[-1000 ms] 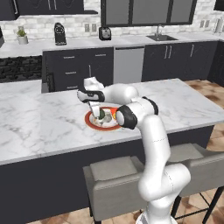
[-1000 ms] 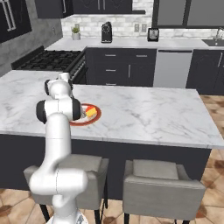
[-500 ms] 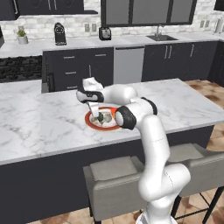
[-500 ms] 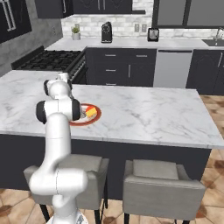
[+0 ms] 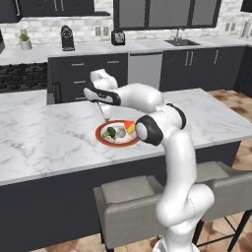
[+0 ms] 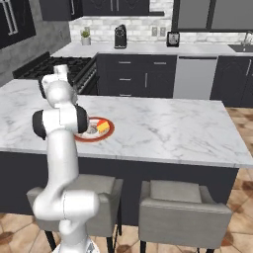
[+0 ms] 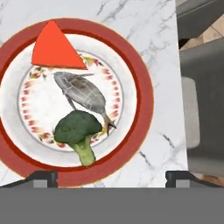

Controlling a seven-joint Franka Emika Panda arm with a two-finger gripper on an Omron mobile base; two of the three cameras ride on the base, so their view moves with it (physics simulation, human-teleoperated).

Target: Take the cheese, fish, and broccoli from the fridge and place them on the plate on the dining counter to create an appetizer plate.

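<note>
My gripper (image 7: pixel 112 176) hangs released above the plate (image 7: pixel 140 74), its two dark fingertips (image 7: pixel 43 177) standing wide apart at the bottom of the hand view with nothing between them. The plate, white with a broad red rim, sits flat on the marble worktop (image 7: pixel 144 26). On it, the cheese (image 7: pixel 54 46) lies at about eleven o'clock, its red face turned up and its outer point reaching over the rim. The fish (image 7: pixel 83 94) lies near the middle, slanting from about ten o'clock toward five o'clock, with its pointed tail at the five o'clock end. The broccoli (image 7: pixel 78 130) sits at about six o'clock, its dark-green head just touching the fish's flank and its pale stalk pointing toward the rim on my side. In the left base view my gripper (image 5: pixel 104 114) hovers just above the far edge of the plate (image 5: pixel 101 137), where the broccoli (image 5: pixel 109 132) shows on the left, the cheese (image 5: pixel 129 127) on the right and the fish (image 5: pixel 119 133) between them. In the right base view the plate (image 6: pixel 107 130) lies on the worktop (image 6: pixel 163 128) beside my arm, with the cheese (image 6: pixel 102 127) visible as a yellow wedge. Two grey chairs (image 6: pixel 183 207) stand along the near side of the worktop.
</note>
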